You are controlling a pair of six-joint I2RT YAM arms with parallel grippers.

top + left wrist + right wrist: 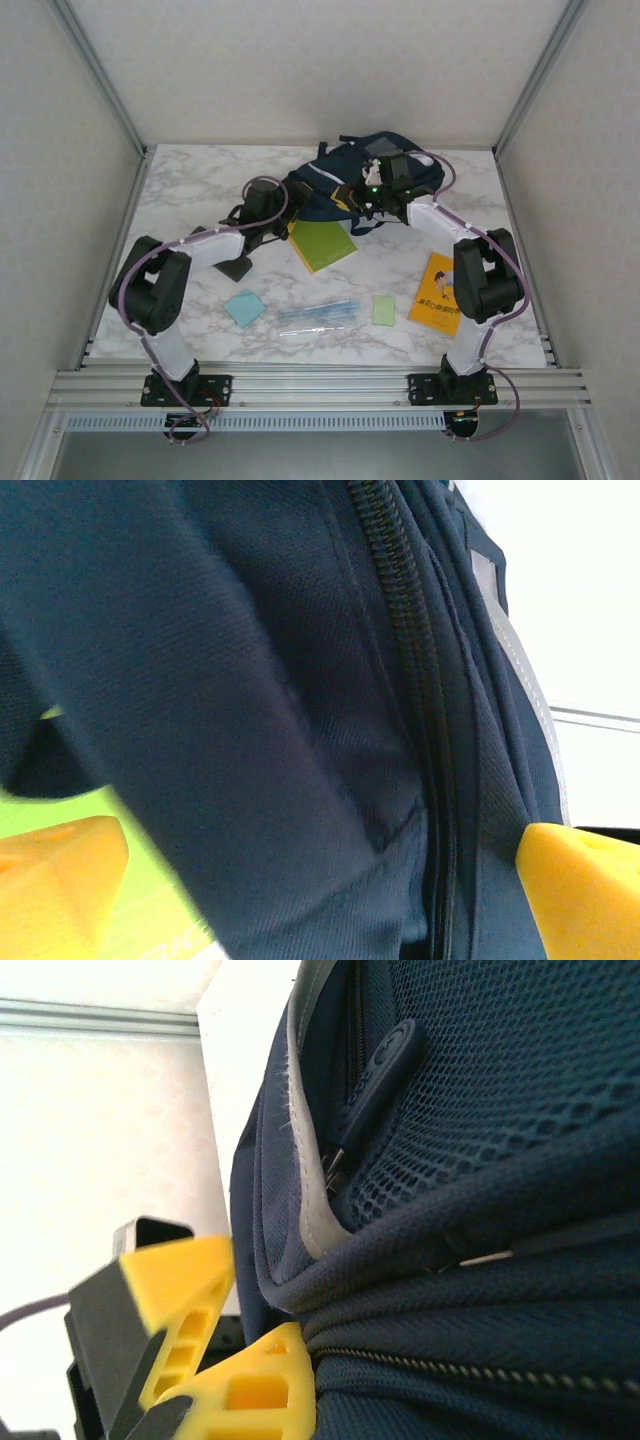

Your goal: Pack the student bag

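The student bag (pixel 385 170) lies on its side at the back of the marble counter (pixel 200 190), and a green book (pixel 322 243) lies against its mouth. In the left wrist view navy fabric overlaps the book's edge, so it looks only partly in. I judge the step in hand to be loading this first book. An orange book (pixel 437 293), a light blue square (pixel 245 307), a clear packet (pixel 318 316) and a pale green pad (pixel 384 310) lie loose on the near half of the counter, so most of the packing is not yet done. The left end effector (pixel 322 850) is spread wide and grasps nothing. Its yellow fingers (pixel 60 865) flank a fold of bag fabric and the zipper (pixel 420 730), close to the cloth but not visibly pinching it. The right end effector (pixel 262 1300) is clenched at the bag's rim just above a zipper line, apparently gripping the fabric there to keep the opening lifted, though the exact contact is hard to make out. The next move likely calls for the left end effector to push or re-grasp the green book and slide it deeper, while the right one keeps the mouth taut.
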